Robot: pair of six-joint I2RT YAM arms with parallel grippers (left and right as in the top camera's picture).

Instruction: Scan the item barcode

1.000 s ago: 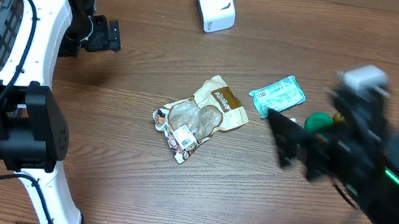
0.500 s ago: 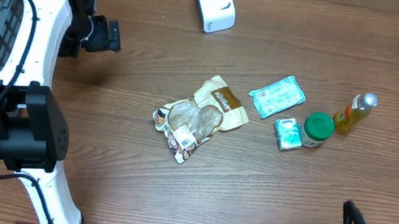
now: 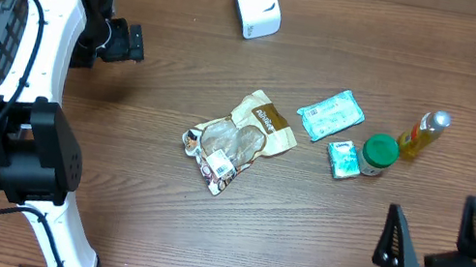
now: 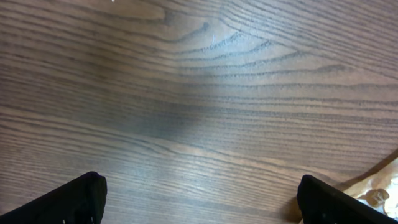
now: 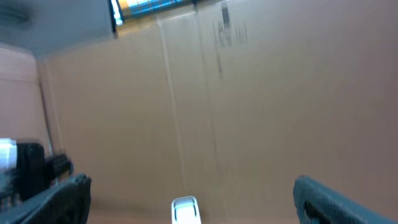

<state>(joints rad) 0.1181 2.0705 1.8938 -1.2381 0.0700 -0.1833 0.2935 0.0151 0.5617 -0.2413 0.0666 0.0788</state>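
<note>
The right claw (image 3: 435, 232) stands spread wide and empty at the 5 o'clock corner of the brown wooden tabletop (image 3: 296, 252). It is tipped up, so its wrist camera faces a cardboard wall rather than the goods. The left claw (image 3: 129, 41) is likewise spread and empty, low over bare wood at 10 o'clock. The likeliest thing to scan is the clear-and-brown plastic snack pouch (image 3: 239, 137), which lies flat at the centre, well apart from both claws, with a white label that may carry the code at its 7 o'clock end. The white box-shaped barcode scanner (image 3: 256, 4) stands at 12 o'clock. To pick up well, a claw should tip down first and take a crimped edge of the pouch rather than its lumpy middle. It should pinch clear of the label, so the code stays bare to turn toward the scanner. The flat teal packet (image 3: 330, 113), green-lidded jar (image 3: 379, 153) and yellow bottle (image 3: 420, 133) at 3 o'clock lie near the right arm's path and want a wide berth. A second ago the right arm blurred across that cluster and hid part of it; now it has dropped back to 5 o'clock, slightly further in than half a second ago. Left arm, pouch and scanner lie unchanged.
</note>
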